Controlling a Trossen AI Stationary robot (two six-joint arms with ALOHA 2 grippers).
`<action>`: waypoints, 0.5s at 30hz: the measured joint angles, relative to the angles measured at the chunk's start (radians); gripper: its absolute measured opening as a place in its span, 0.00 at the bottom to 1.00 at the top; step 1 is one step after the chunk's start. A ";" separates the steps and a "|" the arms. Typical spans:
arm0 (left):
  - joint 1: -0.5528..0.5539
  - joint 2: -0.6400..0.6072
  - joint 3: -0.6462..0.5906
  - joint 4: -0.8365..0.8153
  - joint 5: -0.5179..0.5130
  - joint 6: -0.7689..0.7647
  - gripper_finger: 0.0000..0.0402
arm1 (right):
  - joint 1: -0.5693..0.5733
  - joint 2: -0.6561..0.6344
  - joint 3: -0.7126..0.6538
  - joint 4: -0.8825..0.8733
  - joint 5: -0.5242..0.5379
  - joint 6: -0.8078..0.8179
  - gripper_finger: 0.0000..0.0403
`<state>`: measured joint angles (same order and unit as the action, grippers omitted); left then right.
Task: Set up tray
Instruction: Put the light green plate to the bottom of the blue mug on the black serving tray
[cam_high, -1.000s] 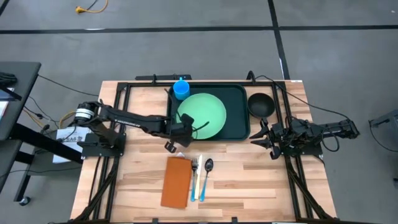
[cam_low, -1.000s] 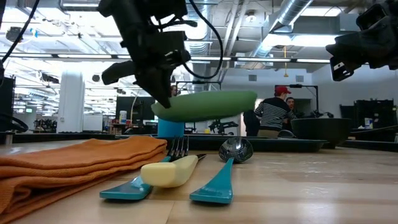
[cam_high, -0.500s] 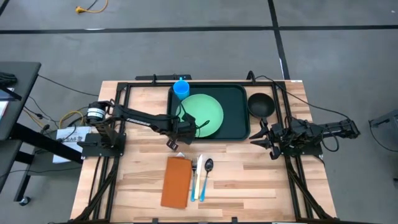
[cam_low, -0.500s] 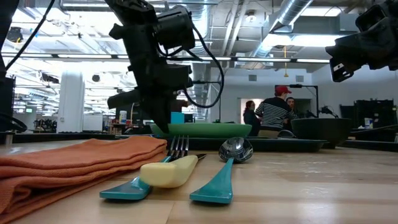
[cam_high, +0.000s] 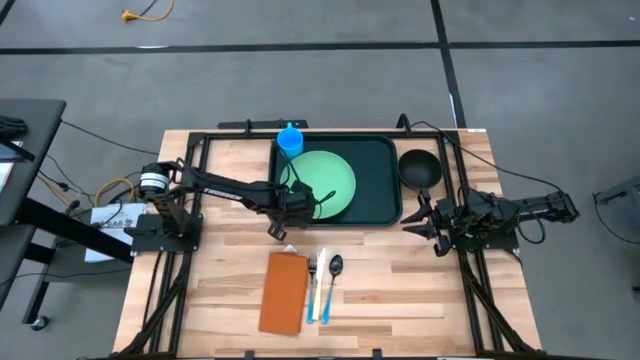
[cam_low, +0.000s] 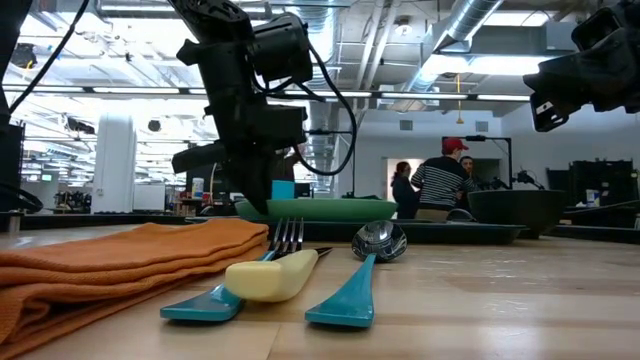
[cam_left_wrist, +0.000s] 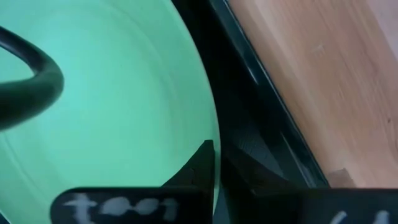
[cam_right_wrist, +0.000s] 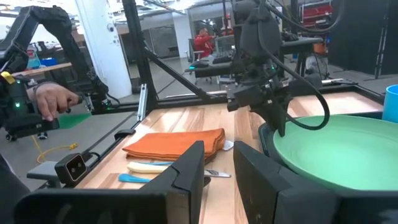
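Two dark jointed arms, black cables

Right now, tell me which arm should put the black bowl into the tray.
Right, probably. The right pincer waits just beside the black bowl, which sits outside the tray. The left pincer is occupied at the plate rim.

Left gripper (cam_high: 291, 206) low over the table's middle, fingers closed; right gripper (cam_high: 424, 217) parked at the right, fingers spread.
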<state>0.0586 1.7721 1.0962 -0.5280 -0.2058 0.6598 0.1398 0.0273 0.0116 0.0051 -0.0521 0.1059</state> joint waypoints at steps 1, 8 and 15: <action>0.000 0.000 0.000 -0.002 0.000 -0.004 0.00 | 0.000 0.000 0.000 0.000 0.000 0.000 0.20; 0.000 0.000 0.000 -0.005 0.000 -0.038 0.00 | 0.000 0.000 0.000 0.000 0.000 0.000 0.20; 0.000 -0.001 0.000 -0.004 0.024 -0.069 0.07 | 0.000 0.000 0.000 0.000 0.000 0.000 0.20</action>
<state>0.0589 1.7714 1.0962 -0.5323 -0.1823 0.5905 0.1398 0.0273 0.0116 0.0049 -0.0521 0.1059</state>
